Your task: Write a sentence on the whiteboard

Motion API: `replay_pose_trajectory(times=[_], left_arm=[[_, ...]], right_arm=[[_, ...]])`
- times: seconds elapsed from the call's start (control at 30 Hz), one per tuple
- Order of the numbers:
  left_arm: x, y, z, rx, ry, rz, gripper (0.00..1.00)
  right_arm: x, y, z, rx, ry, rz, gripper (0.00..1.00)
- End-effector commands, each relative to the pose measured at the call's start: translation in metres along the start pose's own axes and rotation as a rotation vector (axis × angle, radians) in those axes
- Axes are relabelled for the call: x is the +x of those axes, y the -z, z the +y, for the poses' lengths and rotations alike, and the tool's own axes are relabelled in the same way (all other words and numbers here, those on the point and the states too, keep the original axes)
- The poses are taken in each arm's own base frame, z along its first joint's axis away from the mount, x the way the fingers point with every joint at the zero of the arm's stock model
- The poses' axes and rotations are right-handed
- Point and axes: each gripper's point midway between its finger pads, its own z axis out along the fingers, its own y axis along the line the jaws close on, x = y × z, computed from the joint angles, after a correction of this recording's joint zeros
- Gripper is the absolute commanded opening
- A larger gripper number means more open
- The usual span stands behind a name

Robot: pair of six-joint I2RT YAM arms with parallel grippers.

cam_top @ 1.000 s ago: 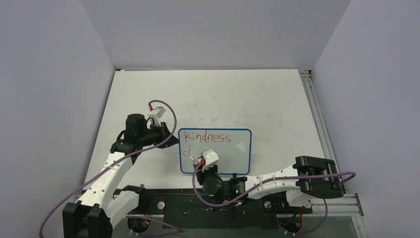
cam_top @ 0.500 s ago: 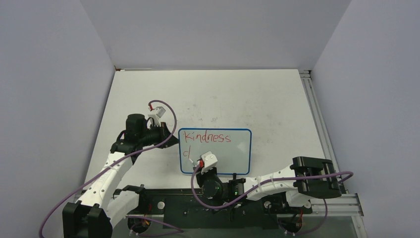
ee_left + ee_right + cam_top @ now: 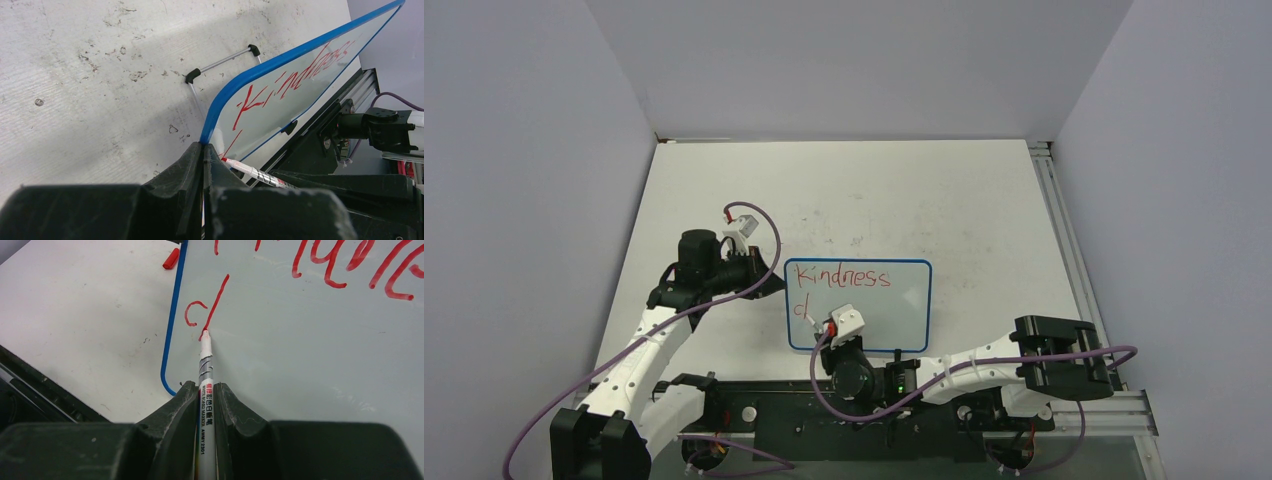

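The whiteboard, blue-framed, lies near the table's front and reads "Kindness" in red, with a "d" below it. My left gripper is shut on the frame's left edge, and in the left wrist view that gripper pinches the blue rim of the whiteboard. My right gripper is shut on a white marker. The marker's red tip touches the whiteboard at the foot of the "d" stem. From above, my right gripper sits over the board's lower left corner.
A red marker cap lies on the table just left of the board's frame. A thin metal stand with black corners is underneath the board. An aluminium rail runs along the table's right side.
My right gripper hardly moved, staying at the stem of the "d". The left gripper and the board stayed put.
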Motion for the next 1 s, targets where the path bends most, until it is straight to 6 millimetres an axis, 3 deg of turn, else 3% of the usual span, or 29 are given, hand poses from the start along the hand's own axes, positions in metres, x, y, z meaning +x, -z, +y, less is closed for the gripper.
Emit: replay_pose_trajectory(times=[0.0,0.33,0.97], left_arm=[[-0.017,0.004,-0.013,0.031,-0.039,-0.038,0.00],[-0.016,0.004,-0.013,0.031,-0.041,-0.037,0.00],[-0.017,0.005,-0.014,0.031,-0.043,-0.041,0.00]], right_arm=[[-0.023,-0.002,-0.014,0.068,-0.044,-0.065,0.05],[-0.024,0.003,-0.023,0.090,-0.050,-0.072,0.05],[0.011,0.011,-0.019,0.069,-0.036,0.011,0.05]])
